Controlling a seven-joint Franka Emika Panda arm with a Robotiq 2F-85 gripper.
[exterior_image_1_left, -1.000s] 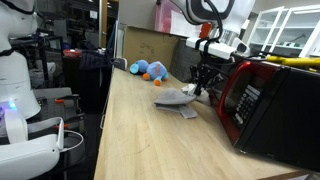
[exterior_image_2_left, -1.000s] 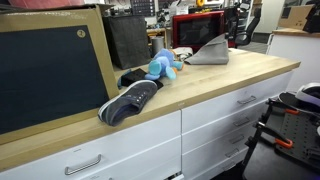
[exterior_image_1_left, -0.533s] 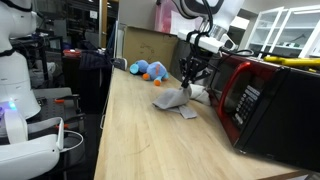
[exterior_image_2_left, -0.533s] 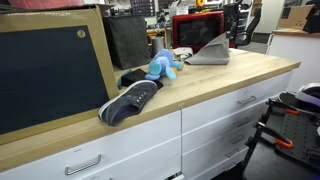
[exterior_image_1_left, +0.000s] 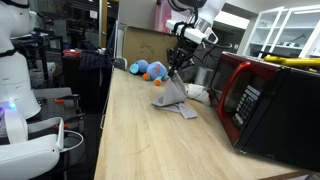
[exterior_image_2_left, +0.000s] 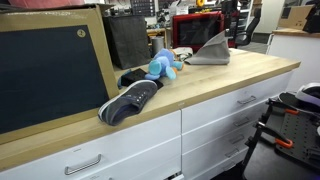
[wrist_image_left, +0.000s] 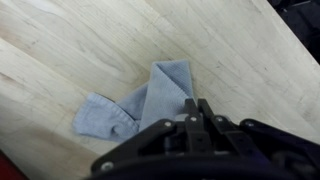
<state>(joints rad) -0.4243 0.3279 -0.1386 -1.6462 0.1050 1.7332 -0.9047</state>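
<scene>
Gripper (wrist_image_left: 195, 117) pinches grey cloth (wrist_image_left: 150, 100) (lower end resting on wooden counter (wrist_image_left: 60, 40)) near microwave (exterior_image_1_left: 270, 105).

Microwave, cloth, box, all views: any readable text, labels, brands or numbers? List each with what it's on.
None can be read in any view.
On the microwave, the keypad has marks, too small and blurred to read.
On the grey cloth pinched in the gripper, no print shows.
On the cardboard box, no legible marking.
</scene>
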